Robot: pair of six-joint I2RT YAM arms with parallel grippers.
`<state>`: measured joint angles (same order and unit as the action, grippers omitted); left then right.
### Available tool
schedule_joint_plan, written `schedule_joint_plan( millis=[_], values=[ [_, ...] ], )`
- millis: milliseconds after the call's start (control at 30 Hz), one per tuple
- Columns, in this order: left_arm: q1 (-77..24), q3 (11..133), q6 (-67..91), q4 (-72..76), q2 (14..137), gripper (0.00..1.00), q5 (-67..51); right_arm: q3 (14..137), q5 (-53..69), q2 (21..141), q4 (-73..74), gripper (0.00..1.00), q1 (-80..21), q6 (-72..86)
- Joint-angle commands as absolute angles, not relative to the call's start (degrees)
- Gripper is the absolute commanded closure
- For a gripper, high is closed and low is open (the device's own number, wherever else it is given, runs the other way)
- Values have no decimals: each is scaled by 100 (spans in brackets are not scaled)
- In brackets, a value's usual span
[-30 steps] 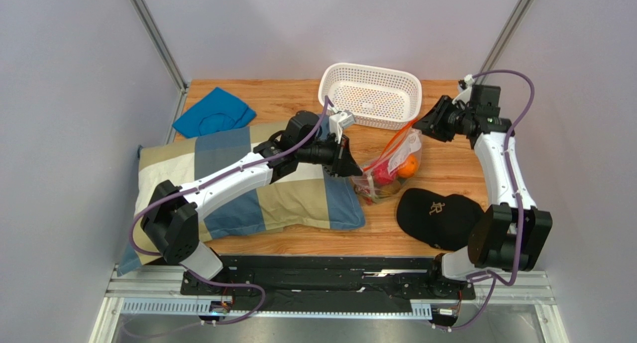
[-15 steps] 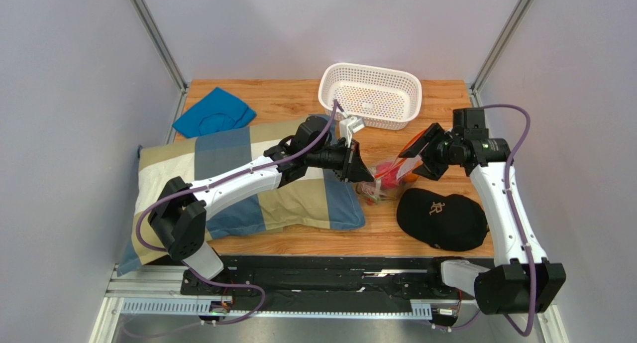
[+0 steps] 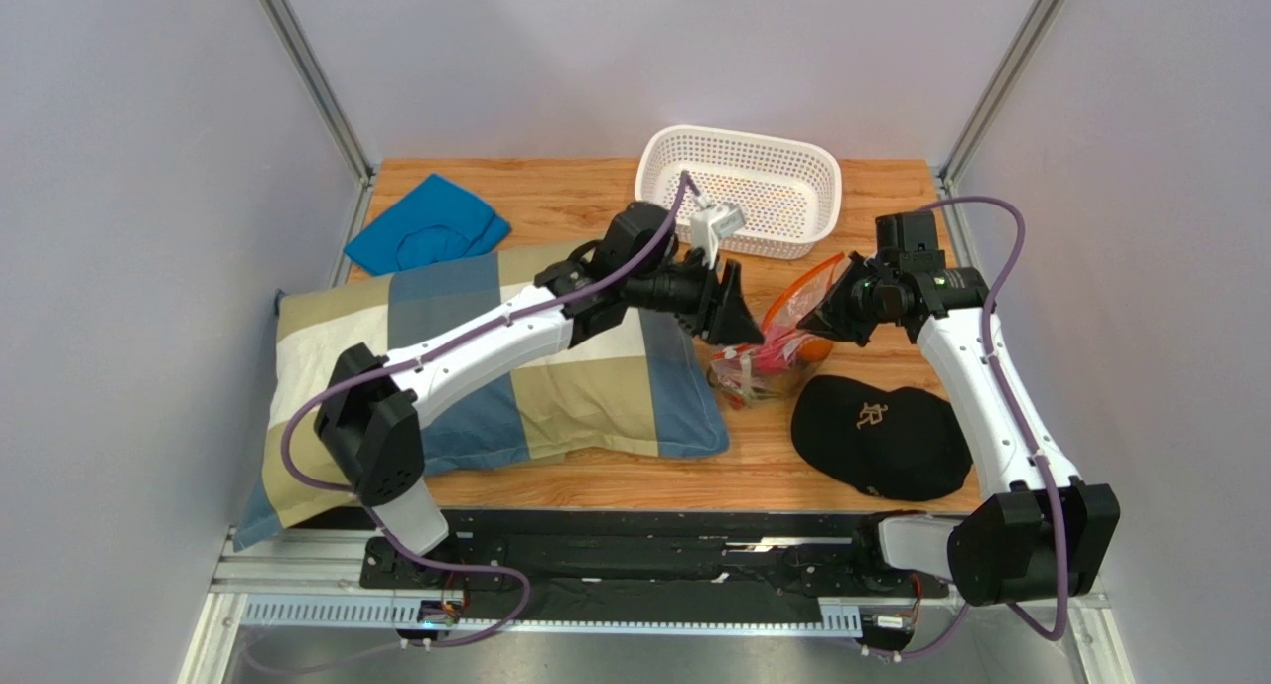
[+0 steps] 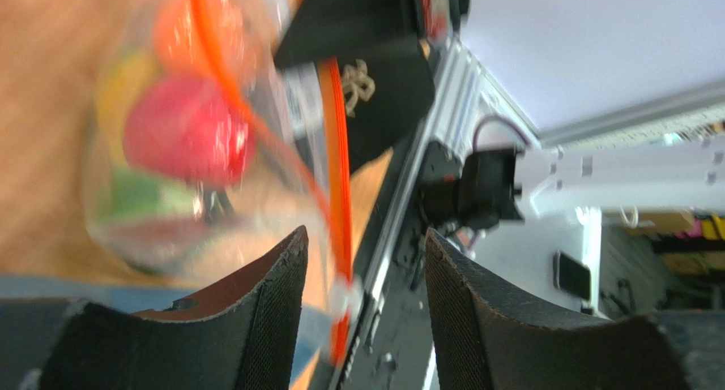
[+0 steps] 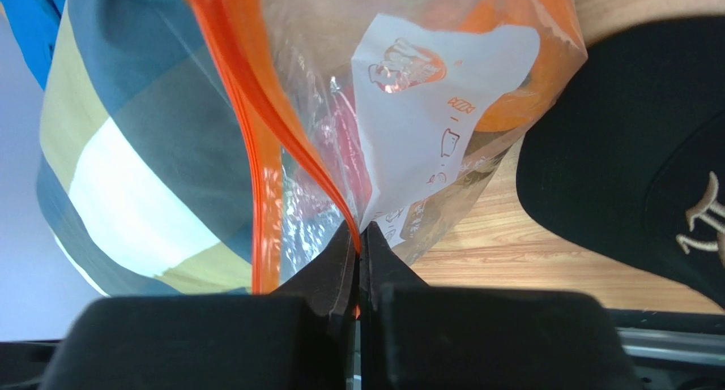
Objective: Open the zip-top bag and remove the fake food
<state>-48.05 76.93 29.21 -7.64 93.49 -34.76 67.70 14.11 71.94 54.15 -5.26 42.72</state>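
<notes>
Nearest me a black cap point(image 3: 873, 434) lies on the table point(image 3: 597, 193) by my right arm, and a checked pillow point(image 3: 493, 357) lies under my left. Just past the cap sits the bag point(image 3: 761, 360), its base on the wood beside the pillow's corner. The fake food point(image 4: 187, 139) is inside it: a red piece, an orange one, something green. My right pincer point(image 5: 361, 237) is clenched on the bag's orange zip strip point(image 5: 255, 152), holding the mouth up. My left pincer point(image 4: 366, 237) is released, with the strip running through the gap between its jaws. Beyond stands a white basket point(image 3: 776, 230), and a blue cloth point(image 3: 425, 223) lies at the far left.
</notes>
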Motion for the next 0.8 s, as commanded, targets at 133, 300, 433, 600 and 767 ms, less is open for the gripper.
schedule_joint_plan(
  millis=[133, 300, 433, 600, 767],
  values=[
    [-4816, 9790, 2681, -1573, 10773, 46, -2716, 7198, 1915, 7093, 5441, 100, -615, 3489],
    [-4808, 10414, 2654, -1968, 11346, 46, -2541, 7242, 2153, 7040, 5405, 100, -624, 3480],
    [-4808, 10319, 2698, -1907, 11294, 43, -2215, 7225, 2294, 7040, 5379, 100, -624, 3366],
    [-4816, 10065, 2681, -2039, 11005, 39, -1592, 7251, 2540, 7084, 5370, 100, -624, 3191],
    [-4816, 9423, 2558, -1487, 10337, 42, -1222, 7312, 2654, 7119, 5467, 100, -615, 2980]
  ],
)
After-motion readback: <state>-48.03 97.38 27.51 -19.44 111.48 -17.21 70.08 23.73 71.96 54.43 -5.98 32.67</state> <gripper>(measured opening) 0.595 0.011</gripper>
